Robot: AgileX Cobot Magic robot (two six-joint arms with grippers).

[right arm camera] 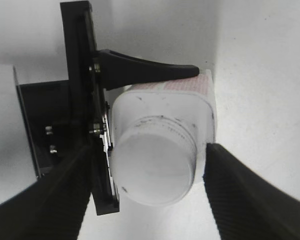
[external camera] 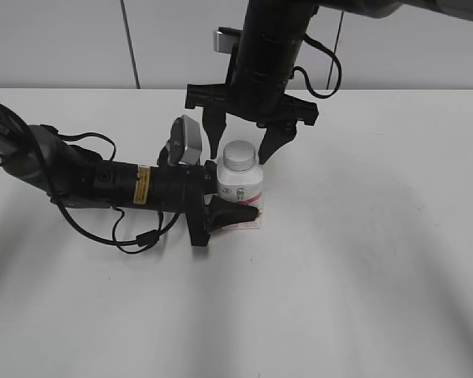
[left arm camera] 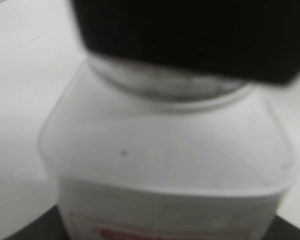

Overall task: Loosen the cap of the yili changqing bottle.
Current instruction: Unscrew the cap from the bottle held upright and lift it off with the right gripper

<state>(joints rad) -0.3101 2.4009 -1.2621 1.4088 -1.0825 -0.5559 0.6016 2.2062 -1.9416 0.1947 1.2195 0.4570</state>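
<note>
The yili changqing bottle [external camera: 243,187] stands upright on the white table, white and squarish with a pink band on its label. Its white cap [external camera: 240,156] sits on the neck. My left gripper [external camera: 232,201] reaches in from the left and is shut on the bottle's body. My right gripper [external camera: 242,146] hangs straight above, open, with one finger on each side of the cap and small gaps showing. The right wrist view looks down on the cap [right arm camera: 152,170], the bottle's shoulder [right arm camera: 165,107] and a left finger [right arm camera: 145,70]. The left wrist view shows the bottle's shoulder [left arm camera: 165,160], blurred; a black shape hides the cap.
The white table [external camera: 378,276] spreads all round the bottle. The left arm and its cables [external camera: 79,181] lie low across the left of the table. A grey wall panel runs along the back.
</note>
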